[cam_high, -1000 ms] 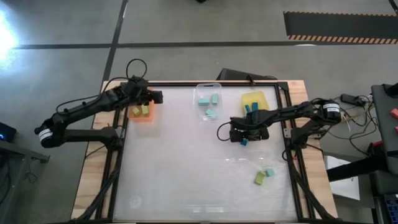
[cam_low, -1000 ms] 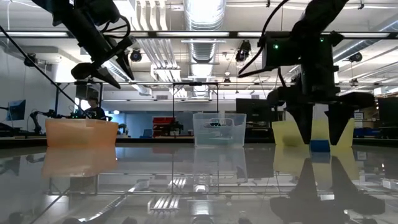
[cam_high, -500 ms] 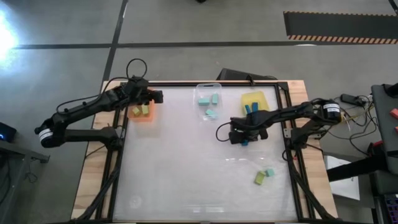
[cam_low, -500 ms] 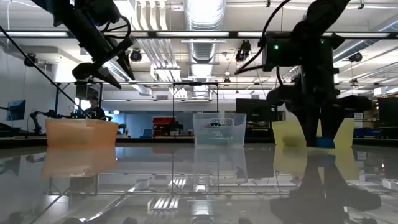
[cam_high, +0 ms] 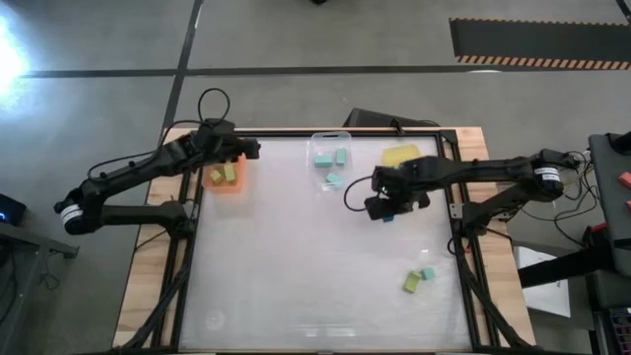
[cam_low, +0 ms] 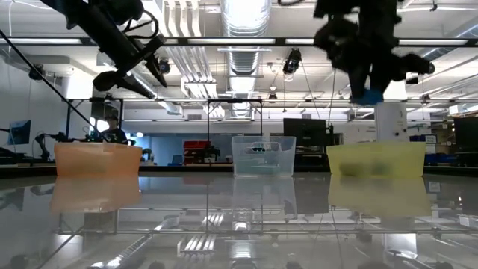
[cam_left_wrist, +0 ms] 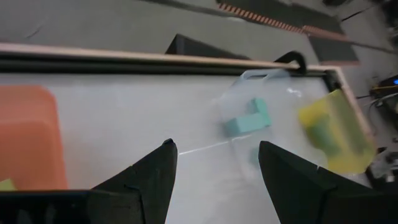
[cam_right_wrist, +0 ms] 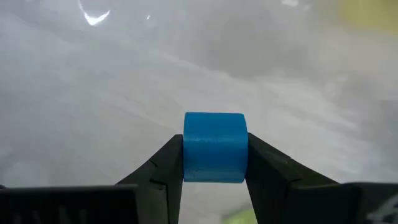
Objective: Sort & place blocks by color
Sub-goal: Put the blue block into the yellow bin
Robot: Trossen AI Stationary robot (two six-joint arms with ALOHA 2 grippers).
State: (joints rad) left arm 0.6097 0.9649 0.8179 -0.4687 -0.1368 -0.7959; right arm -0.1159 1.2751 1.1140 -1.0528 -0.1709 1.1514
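Two dark arms reach over the pale, glossy desk (cam_high: 296,276). The right end effector (cam_right_wrist: 214,163) is clamped on a small dark blue cube-shaped block (cam_right_wrist: 215,147), one finger against each of its side faces. In the low view this block (cam_low: 369,96) hangs well above the desk surface, higher than the rim of the translucent yellow rectangular tray (cam_low: 376,160). From above, the right end effector (cam_high: 386,210) is just beside the near edge of that yellow tray (cam_high: 401,155), between it and the desk's middle.

The left end effector (cam_left_wrist: 214,163) has its fingers spread apart with nothing between them. In the high view it (cam_high: 246,150) hovers at the far corner of the orange rectangular tray (cam_high: 226,184), which holds two small yellow-green blocks (cam_high: 223,175). In the low view it (cam_low: 133,73) is raised clear of the orange tray (cam_low: 98,158).

Between the orange and yellow trays stands a clear plastic rectangular tray (cam_high: 330,140) at the far edge of the desk, holding three light teal blocks (cam_high: 331,158). The left wrist view shows these teal blocks (cam_left_wrist: 249,117) inside the clear tray, with the yellow tray (cam_left_wrist: 339,130) beyond it.

Near the desk's front right part lie two loose blocks touching or nearly touching: a yellow-green rectangular one (cam_high: 411,283) and a smaller light teal one (cam_high: 427,273).
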